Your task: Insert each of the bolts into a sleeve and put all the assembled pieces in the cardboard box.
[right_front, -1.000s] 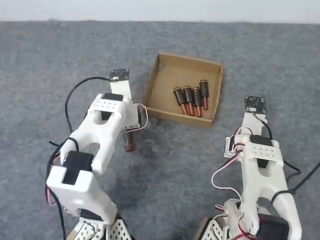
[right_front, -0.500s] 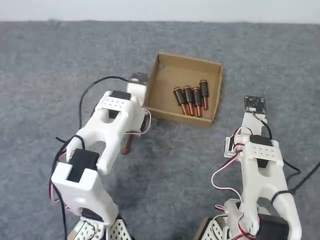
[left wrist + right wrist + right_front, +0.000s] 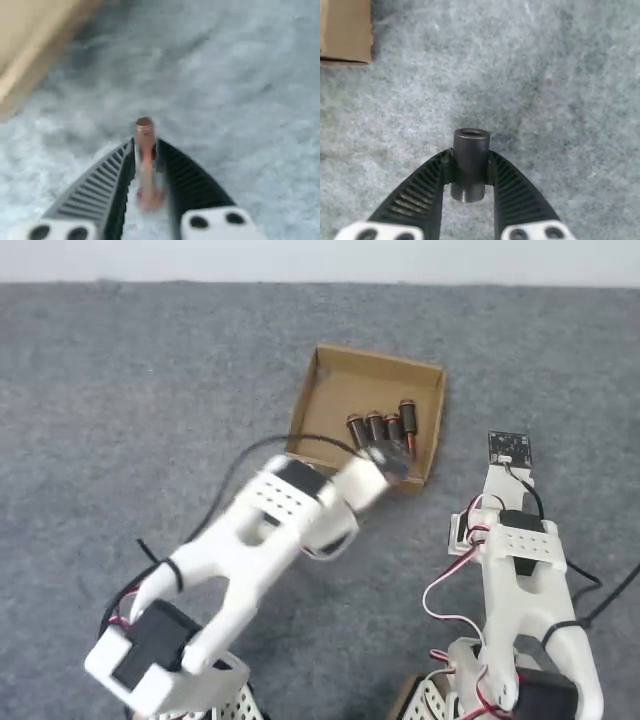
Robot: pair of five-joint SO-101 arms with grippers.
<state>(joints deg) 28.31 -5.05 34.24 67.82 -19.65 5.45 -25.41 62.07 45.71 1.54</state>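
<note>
My left gripper (image 3: 145, 145) is shut on a copper bolt (image 3: 144, 131), which points away from the wrist above grey carpet. In the high view the left arm (image 3: 290, 510) stretches across to the front edge of the cardboard box (image 3: 318, 380), and its tip is blurred. My right gripper (image 3: 470, 156) is shut on a dark sleeve (image 3: 470, 145), held with its open end facing outward over the carpet. The right arm (image 3: 520, 550) stands to the right of the box. Several assembled pieces (image 3: 381, 430) lie side by side inside the box.
Grey carpet (image 3: 150, 370) covers the whole table. A corner of the box (image 3: 342, 30) shows in the right wrist view, and a blurred edge of the box (image 3: 35, 40) shows in the left wrist view. A pale wall strip runs along the back.
The left arm has swung right with the bolt, from beside the box's left wall to its front edge, toward the right arm. The right arm has stayed still.
</note>
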